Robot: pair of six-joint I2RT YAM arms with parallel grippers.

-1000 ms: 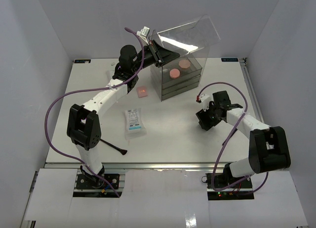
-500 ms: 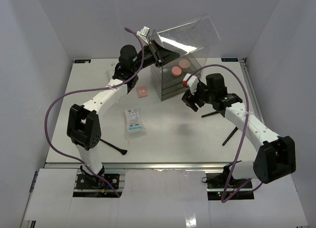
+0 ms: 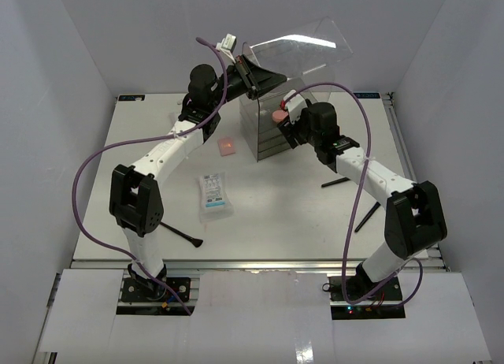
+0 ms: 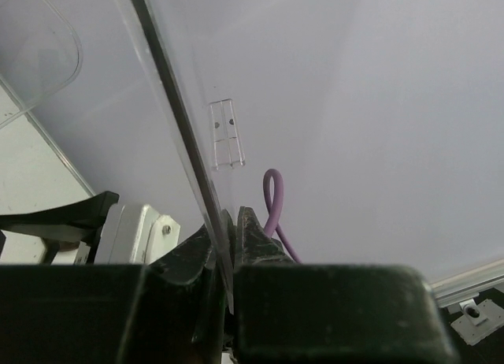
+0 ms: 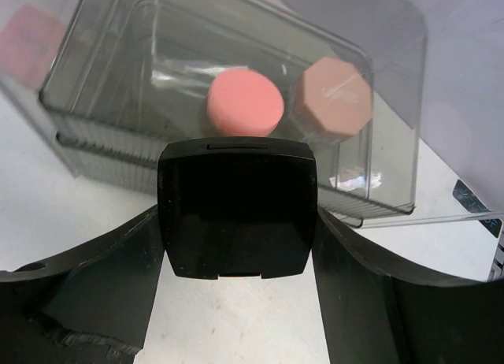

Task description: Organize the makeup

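Your right gripper (image 3: 289,121) is clamped on the black compact (image 5: 236,209), holding it flat, just short of the near wall of the box (image 5: 94,80). Its open top is dead ahead, with the pink compact (image 5: 245,104) and beige compact (image 5: 331,96) inside. There's bare room to their left. Your left gripper (image 4: 228,232) is pinched tight on the raised lid (image 4: 177,120).

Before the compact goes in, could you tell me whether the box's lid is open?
Open: the left hand pinches the clear lid, tilted up above the clear box.

No legible text; print on white sachet (image 3: 214,195) and beige compact (image 5: 331,95) too faint
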